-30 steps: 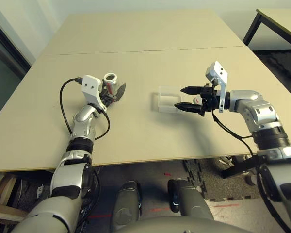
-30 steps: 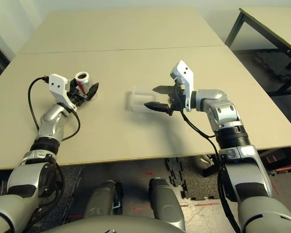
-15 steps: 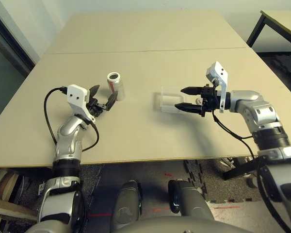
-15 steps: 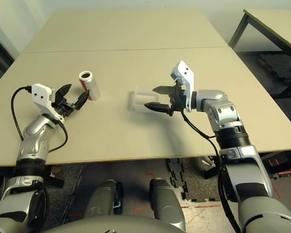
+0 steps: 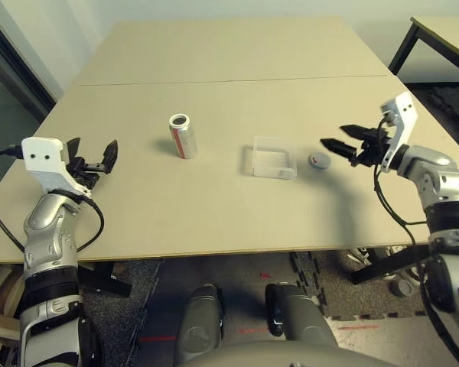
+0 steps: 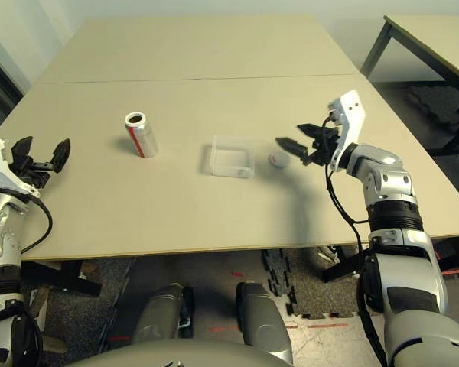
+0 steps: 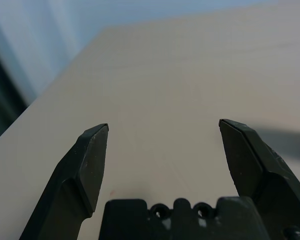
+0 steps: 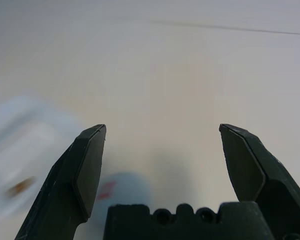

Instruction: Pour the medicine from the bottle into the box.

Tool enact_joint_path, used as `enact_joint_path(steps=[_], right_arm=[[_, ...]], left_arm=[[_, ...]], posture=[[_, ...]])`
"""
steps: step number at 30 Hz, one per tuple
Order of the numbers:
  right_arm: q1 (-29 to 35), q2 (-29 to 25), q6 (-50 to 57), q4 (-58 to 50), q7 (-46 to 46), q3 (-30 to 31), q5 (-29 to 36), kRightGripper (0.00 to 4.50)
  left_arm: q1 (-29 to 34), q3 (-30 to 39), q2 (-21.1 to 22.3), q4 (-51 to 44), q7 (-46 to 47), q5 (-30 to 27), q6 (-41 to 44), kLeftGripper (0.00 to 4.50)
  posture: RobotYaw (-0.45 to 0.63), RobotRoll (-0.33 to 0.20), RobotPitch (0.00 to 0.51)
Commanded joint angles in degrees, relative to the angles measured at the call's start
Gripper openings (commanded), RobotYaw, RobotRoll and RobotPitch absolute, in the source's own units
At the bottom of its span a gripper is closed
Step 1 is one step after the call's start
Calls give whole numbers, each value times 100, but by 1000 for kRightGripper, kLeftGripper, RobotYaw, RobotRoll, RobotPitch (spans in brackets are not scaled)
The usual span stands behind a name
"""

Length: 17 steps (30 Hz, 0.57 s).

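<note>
The table [image 5: 229, 53] carries three small things in a row. The box [image 5: 272, 157] sits near the middle, shallow, clear and thin-walled; it looks very light and likely to skid if nudged, so it is best left alone or steadied by a wall. To its left, well apart, the bottle [image 5: 182, 135] stands upright with its open mouth up. It looks small, stiff and light, with a smooth side that could slip, so I would take it across the middle of the body, below the rim, and squeeze firmly. The grey cap [image 5: 318, 160] lies just beside the box on the right.

The left gripper [image 5: 92, 157] hangs near the table's left edge, fingers spread wide and holding nothing. The right gripper [image 5: 348, 138] hovers beyond the cap, also spread and empty.

A second ago the left gripper was at the bottle; half a second ago it had let go and the bottle stood free. Now that arm has pulled far back to the left. The right gripper, then over the box's right edge, has drawn away to the right, uncovering the cap.
</note>
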Motion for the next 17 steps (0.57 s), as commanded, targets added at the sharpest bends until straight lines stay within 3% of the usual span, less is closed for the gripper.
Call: enact_joint_path(steps=[1,7,17], right_arm=[[-32,82,-780,616,-1178,-304,-288,4500],[-123,277,-1780,1225,-2531,-430,-628,4500],[-349,468,-2809,1836,-2943,-335,-839,4500]], left_arm=[[-193,-20,74,581,368,255,-317,4439],[-536,57,12,1264,795,246,-637,4439],[-614,-53,-130,1432,929,169,-722,4439]], posture=[[5,0,92],[-1,0,93],[-18,0,103]])
